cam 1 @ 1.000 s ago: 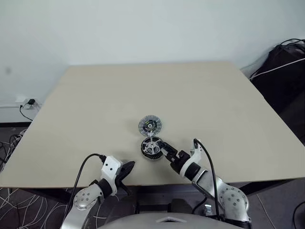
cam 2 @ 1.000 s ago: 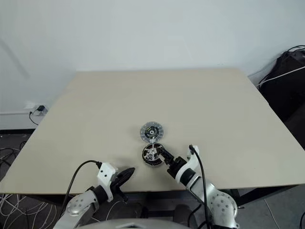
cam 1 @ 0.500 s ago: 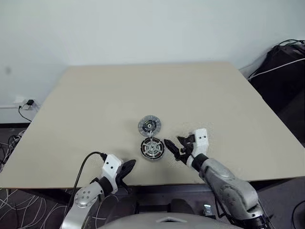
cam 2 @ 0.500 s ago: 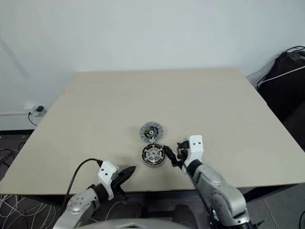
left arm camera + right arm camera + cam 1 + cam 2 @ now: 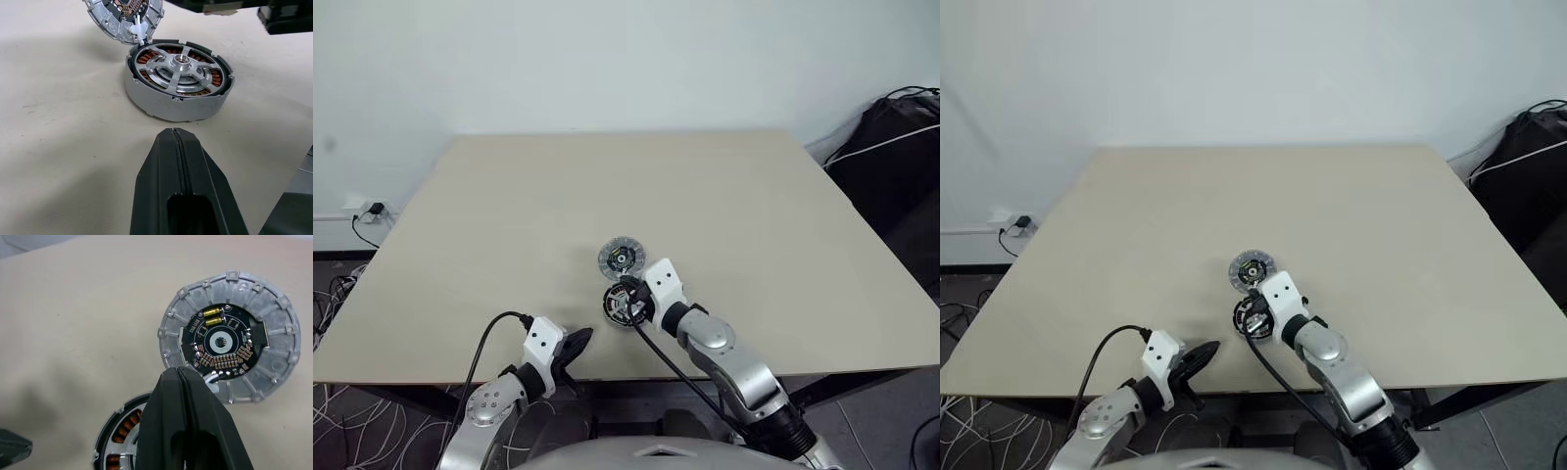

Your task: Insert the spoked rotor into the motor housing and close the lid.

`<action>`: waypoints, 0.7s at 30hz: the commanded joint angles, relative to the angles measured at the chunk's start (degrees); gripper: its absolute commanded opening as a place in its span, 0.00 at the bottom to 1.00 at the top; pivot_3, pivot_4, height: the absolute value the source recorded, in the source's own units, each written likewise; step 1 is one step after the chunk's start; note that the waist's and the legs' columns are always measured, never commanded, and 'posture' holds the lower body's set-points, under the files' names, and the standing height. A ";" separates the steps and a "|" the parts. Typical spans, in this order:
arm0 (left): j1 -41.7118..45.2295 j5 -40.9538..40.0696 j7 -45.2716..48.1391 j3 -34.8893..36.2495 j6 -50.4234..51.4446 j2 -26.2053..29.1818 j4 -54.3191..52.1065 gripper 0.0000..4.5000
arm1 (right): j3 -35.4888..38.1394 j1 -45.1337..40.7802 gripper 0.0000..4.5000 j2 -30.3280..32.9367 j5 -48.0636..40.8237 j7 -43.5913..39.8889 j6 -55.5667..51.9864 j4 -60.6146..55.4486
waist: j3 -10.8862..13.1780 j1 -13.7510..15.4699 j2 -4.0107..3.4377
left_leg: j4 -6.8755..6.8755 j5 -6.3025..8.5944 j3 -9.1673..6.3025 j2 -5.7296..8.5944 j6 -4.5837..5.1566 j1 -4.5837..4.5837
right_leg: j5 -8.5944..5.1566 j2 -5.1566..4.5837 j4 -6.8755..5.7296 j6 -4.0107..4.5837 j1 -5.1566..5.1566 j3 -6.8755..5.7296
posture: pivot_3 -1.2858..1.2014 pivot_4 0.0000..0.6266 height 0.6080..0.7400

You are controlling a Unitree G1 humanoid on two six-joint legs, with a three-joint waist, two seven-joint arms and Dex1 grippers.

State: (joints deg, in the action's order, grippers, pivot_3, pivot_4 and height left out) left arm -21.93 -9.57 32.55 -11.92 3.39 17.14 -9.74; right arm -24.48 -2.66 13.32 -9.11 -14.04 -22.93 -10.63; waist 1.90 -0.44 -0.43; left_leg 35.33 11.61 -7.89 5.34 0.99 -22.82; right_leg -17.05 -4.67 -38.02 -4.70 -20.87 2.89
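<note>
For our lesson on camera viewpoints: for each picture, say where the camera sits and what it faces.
Head views: look forward and down over the table; both arms show.
Left wrist view: low along the left gripper, jaws shut, towards the motor housing.
Right wrist view: down along the right gripper, jaws shut, onto the lid.
Shared: housing and lid appear in every view.

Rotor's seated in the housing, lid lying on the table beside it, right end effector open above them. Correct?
One thing is off: the right end effector is shut, its fingers pressed together in the right wrist view. The rest stands: the spoked rotor sits in the motor housing, and the lid lies on the table beside it.
</note>
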 commanded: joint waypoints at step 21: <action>2.19 3.33 -1.05 -0.31 -10.07 -0.40 0.78 0.00 | -2.30 -4.85 0.09 15.55 7.94 -19.16 -6.23 -10.42 | -0.08 0.16 0.04 | 0.08 0.00 0.00 0.01 0.00 0.15 | -0.01 -0.04 0.00 0.01 0.16 -0.02 | 0.52 0.00 1.00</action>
State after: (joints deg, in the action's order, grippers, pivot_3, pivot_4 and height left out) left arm -20.54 -6.80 31.43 -11.93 -4.44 16.87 -8.83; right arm -25.77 -6.25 28.19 -2.16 -30.31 -29.21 -18.19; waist 1.82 -0.28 -0.39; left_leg 35.40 11.62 -7.90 5.34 0.98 -22.68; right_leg -17.06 -4.72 -38.01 -4.69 -20.70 2.84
